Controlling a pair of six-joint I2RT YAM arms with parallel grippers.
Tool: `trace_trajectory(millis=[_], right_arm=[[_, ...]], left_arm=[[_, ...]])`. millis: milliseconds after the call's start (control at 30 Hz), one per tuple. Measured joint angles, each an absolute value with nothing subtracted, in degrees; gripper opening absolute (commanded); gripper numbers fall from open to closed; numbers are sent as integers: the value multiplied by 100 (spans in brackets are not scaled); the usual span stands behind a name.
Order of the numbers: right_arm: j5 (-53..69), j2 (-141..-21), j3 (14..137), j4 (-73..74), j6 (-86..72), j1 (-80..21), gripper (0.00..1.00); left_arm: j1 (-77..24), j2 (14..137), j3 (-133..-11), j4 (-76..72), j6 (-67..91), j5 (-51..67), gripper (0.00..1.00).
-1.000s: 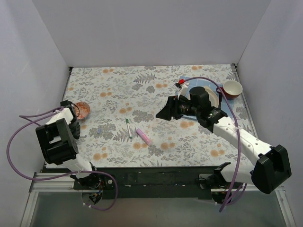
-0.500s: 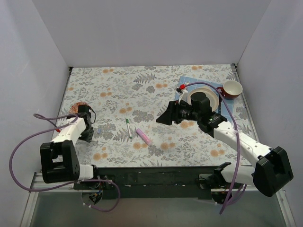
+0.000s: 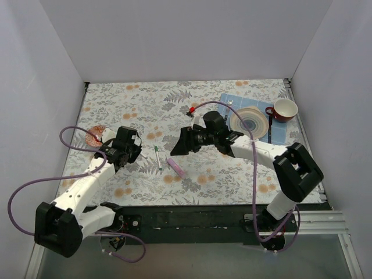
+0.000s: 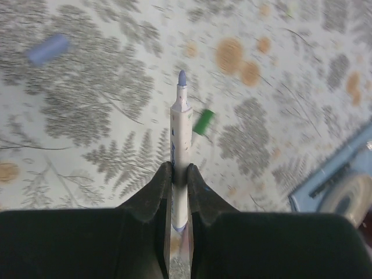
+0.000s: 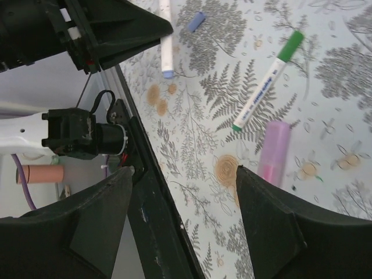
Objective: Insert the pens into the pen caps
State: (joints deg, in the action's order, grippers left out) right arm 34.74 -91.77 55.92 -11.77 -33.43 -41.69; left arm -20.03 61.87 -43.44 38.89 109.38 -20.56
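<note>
My left gripper (image 3: 135, 151) is shut on a white pen with a lilac tip (image 4: 180, 133), which sticks out past the fingertips (image 4: 179, 170); this pen also shows in the right wrist view (image 5: 166, 43). A small lilac-blue cap (image 4: 49, 48) lies loose on the cloth and also shows in the right wrist view (image 5: 196, 21). A thin white pen with a green cap (image 3: 158, 157) lies mid-table (image 5: 264, 84); its green end shows in the left wrist view (image 4: 203, 122). A thick pink-lilac pen (image 3: 176, 167) lies beside it (image 5: 273, 152). My right gripper (image 3: 181, 144) is wide open and empty above them (image 5: 186, 226).
A blue mat with a plate (image 3: 251, 120) and a red-and-white cup (image 3: 285, 108) sit at the back right. An orange-brown round object (image 3: 95, 135) lies at the left. White walls enclose the floral cloth. The black front rail (image 5: 151, 221) runs along the near edge.
My left arm has swung from the far left toward the middle, close to the green-capped pen. My right gripper has moved left, away from the plate, over the pens.
</note>
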Motion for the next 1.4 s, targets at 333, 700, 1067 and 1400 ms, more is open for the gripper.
trace_trajectory(millis=[333,700,1067,1400], right_arm=[[4064,-10178,6125,-2263,-3758,-4687,68],[4112,-10261,6132,-3004,-4265,-4683,54],[4217,-10398,6062,-3581,-4668,-4637,1],[4421,-10095,5406,-3951,-4624,-4626,1]], left_arm=[[-2969,5293,-4040,2272,10224,-1328,0],[-3135,4915,-3610,1365,9900,-893,0],[-3253,4823,-3439,840,9717,-729,13],[-3275,4547,-3424,502,8986,-596,68]])
